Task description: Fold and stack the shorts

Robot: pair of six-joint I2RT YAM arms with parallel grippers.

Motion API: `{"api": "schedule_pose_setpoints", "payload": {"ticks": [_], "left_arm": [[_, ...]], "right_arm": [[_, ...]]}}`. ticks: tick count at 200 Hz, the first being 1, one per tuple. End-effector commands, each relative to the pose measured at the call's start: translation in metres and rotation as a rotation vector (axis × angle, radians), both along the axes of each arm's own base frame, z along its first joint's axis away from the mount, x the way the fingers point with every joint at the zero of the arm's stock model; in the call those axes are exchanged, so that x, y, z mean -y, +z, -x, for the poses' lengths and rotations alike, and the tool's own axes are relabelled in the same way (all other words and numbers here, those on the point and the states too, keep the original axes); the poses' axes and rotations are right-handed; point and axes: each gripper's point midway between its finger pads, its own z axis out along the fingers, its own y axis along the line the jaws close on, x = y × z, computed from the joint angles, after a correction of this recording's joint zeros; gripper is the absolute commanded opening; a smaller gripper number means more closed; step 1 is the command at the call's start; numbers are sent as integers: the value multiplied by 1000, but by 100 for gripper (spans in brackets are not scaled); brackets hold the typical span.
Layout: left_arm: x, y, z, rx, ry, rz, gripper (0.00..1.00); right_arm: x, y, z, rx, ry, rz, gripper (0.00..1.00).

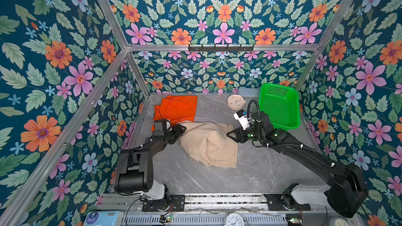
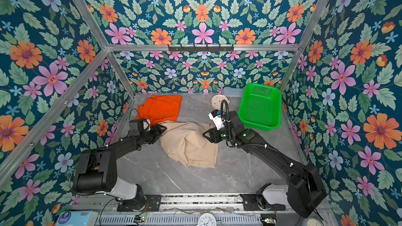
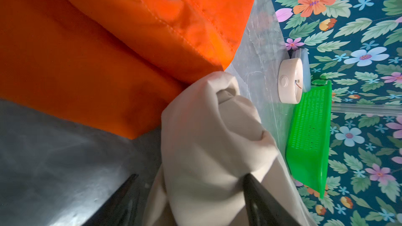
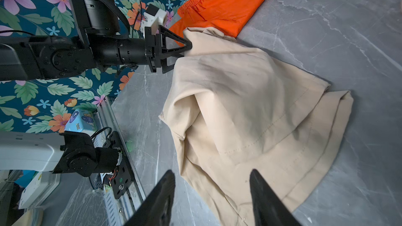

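Limp, light beige shorts [image 1: 208, 144] lie rumpled in the middle of the tabletop [image 1: 217, 179] against the orange shorts [image 1: 177, 108], my left tool [image 4: 188, 45] straddles their bunched corner with a grip I cannot tell, and my right tool [image 4: 212, 171] hangs spread, so I'd pinch hem corners.

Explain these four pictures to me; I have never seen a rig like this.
Two black robot arms work over a grey table. Two pictures look down from above; the other two come from cameras on the arms' wrists. On the table lie orange shorts, beige shorts, a green basket and a small clock. The left end effector is closing on an edge of the beige shorts; the right end effector is open and holds nothing.
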Motion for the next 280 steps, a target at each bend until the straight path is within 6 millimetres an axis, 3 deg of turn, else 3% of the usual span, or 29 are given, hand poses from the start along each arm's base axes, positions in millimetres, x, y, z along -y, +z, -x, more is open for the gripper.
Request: {"api": "schedule_pose_setpoints", "payload": {"ticks": [1, 23, 47, 76, 104, 128, 162, 210, 230, 257, 280], "left_arm": [[17, 19, -14, 88, -47, 66, 56], [36, 43, -19, 157, -113, 92, 21], [64, 101, -24, 330, -278, 19, 1], [111, 185, -15, 626, -581, -170, 0], [143, 256, 9, 929, -834, -180, 0], [164, 289, 47, 1125, -1101, -155, 0], [179, 285, 94, 1269, -1348, -173, 0], [199, 250, 136, 1320, -1519, -227, 0], [210, 230, 146, 1275, -1588, -292, 0], [216, 223, 148, 1263, -1604, -272, 0], [219, 216, 155, 1265, -1646, -270, 0]], "right_arm": [[-2, 10, -2, 29, 0, -29, 55], [3, 13, -4, 62, -25, -11, 55], [15, 24, -10, 114, -94, -4, 55], [28, 41, -17, 197, -165, 7, 55], [44, 61, -26, 293, -240, 24, 58], [51, 77, -27, 406, -241, 47, 61], [55, 91, -24, 543, -199, 95, 69], [35, 75, -10, 590, 16, 153, 72], [17, 66, 5, 550, 150, 102, 73], [-7, 52, 33, 431, 319, -40, 76], [-3, 51, 23, 450, 242, -50, 78]]}}
